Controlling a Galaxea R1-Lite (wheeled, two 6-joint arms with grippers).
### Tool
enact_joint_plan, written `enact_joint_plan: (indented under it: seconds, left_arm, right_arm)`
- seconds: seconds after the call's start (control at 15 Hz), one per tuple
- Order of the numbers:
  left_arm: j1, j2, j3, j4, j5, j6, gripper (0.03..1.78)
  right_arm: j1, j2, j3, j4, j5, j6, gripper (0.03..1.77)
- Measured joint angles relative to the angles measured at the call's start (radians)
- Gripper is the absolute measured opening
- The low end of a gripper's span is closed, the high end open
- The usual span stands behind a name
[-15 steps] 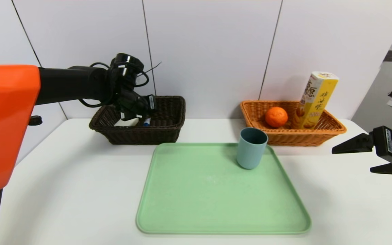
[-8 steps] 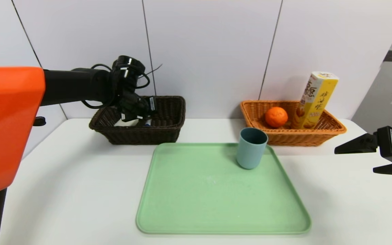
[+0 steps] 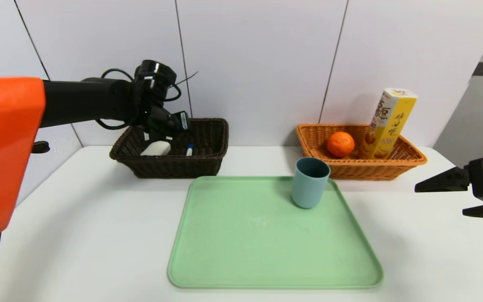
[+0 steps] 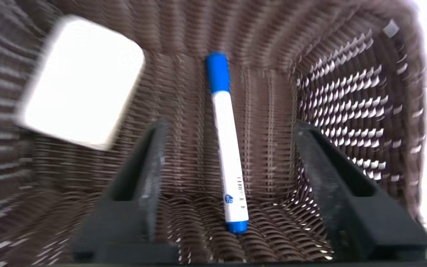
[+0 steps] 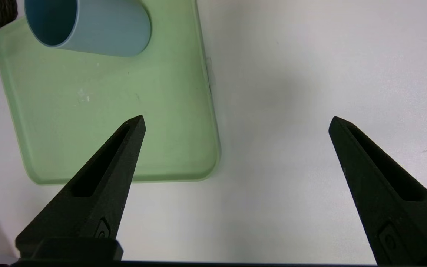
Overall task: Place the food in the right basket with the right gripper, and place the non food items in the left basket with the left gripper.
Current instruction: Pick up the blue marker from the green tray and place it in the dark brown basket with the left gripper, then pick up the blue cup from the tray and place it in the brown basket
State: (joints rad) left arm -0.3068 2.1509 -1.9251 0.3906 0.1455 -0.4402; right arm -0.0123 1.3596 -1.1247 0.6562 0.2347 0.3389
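The left gripper (image 4: pixel 228 129), jaws now spread, has just dropped the marker (image 4: pixel 227 148) into the dark basket (image 3: pixel 208 163); the cup (image 3: pixel 310 182) remains.

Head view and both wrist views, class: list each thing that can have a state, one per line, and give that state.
left gripper: open, jaws over the dark basket, holding nothing.
right gripper: open, empty, above the table's right side.
marker: capped, lying in the dark basket.
white block: lying in the dark basket.
cup: upright, empty, on the tray.
orange: in the orange basket.
snack box: leaning in the orange basket.
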Motion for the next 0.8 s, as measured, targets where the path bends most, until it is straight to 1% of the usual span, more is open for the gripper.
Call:
enact_joint_plan:
  seconds: [0.07, 0.2, 0.33, 0.4, 0.47, 0.6, 0.8]
  left_arm:
    - [-0.011, -0.030, 0.000, 0.000, 0.012, 0.022, 1.30]
    - [-0.043, -0.092, 0.006, -0.001, 0.015, 0.093, 1.39]
    - [-0.109, -0.159, 0.037, -0.024, 0.008, 0.115, 1.46]
    - [-0.145, -0.190, 0.087, -0.061, 0.006, 0.117, 1.49]
    - [-0.176, -0.216, 0.153, -0.114, 0.006, 0.120, 1.51]
    - [-0.238, -0.258, 0.319, -0.275, 0.005, 0.126, 1.56]
    - [-0.339, -0.302, 0.590, -0.601, 0.000, 0.150, 1.61]
  right_arm:
    - [0.000, -0.003, 0.009, 0.000, 0.000, 0.000, 1.71]
    - [0.000, -0.005, 0.015, 0.000, 0.001, -0.002, 1.71]
    - [0.000, -0.006, 0.017, -0.002, 0.001, -0.003, 1.71]
    - [0.000, -0.007, 0.017, -0.002, 0.001, -0.003, 1.71]
    - [0.000, -0.007, 0.017, -0.002, 0.001, -0.003, 1.71]
    - [0.000, -0.013, 0.016, -0.002, 0.000, -0.002, 1.71]
    - [0.000, -0.027, 0.017, -0.030, 0.000, 0.003, 1.71]
